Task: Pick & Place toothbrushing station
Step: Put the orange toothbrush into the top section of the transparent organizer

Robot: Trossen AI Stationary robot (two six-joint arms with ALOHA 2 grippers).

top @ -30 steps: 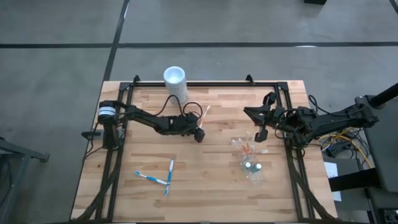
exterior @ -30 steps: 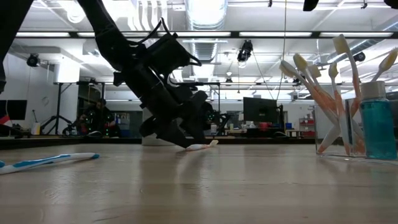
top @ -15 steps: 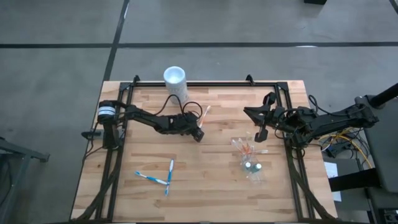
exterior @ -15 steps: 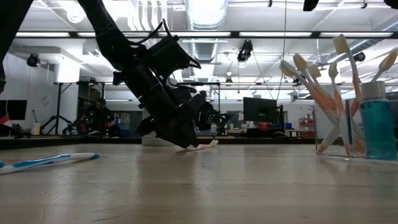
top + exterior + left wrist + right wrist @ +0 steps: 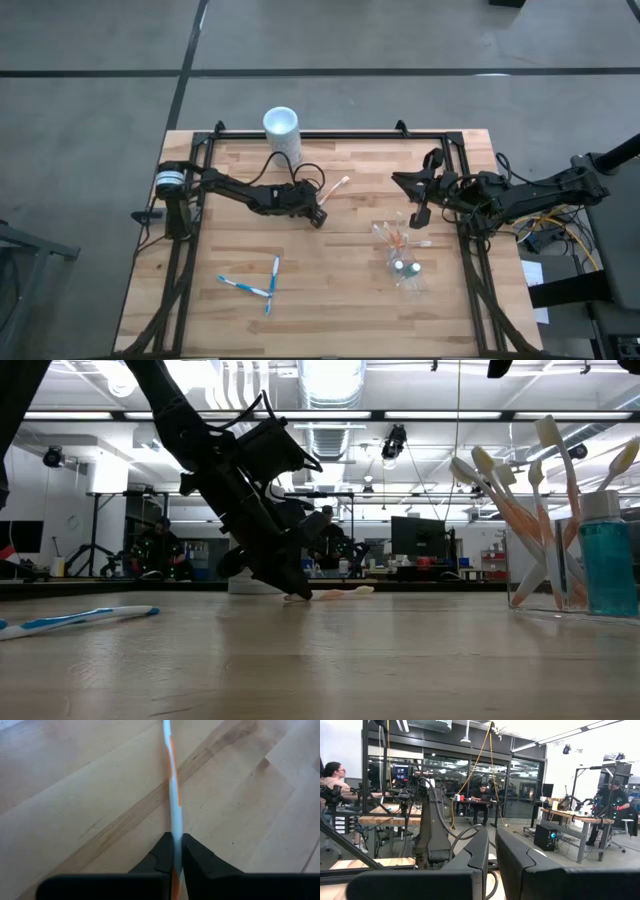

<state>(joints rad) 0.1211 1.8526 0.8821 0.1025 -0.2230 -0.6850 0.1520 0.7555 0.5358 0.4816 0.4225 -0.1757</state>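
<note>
One change | left pincer [image 5: 175,851] now clamps orange-and-white toothbrush [image 5: 172,795] | right pincer [image 5: 491,851] closed

Overhead looks straight down, low view skims level; both share the wooden table [image 5: 330,270].

clear cup [image 5: 585,565] cut off, caps [image 5: 405,267] indistinct

Grey concrete floor [image 5: 90,150], ceiling strip lights [image 5: 330,380], glass partitions [image 5: 470,785]
</note>
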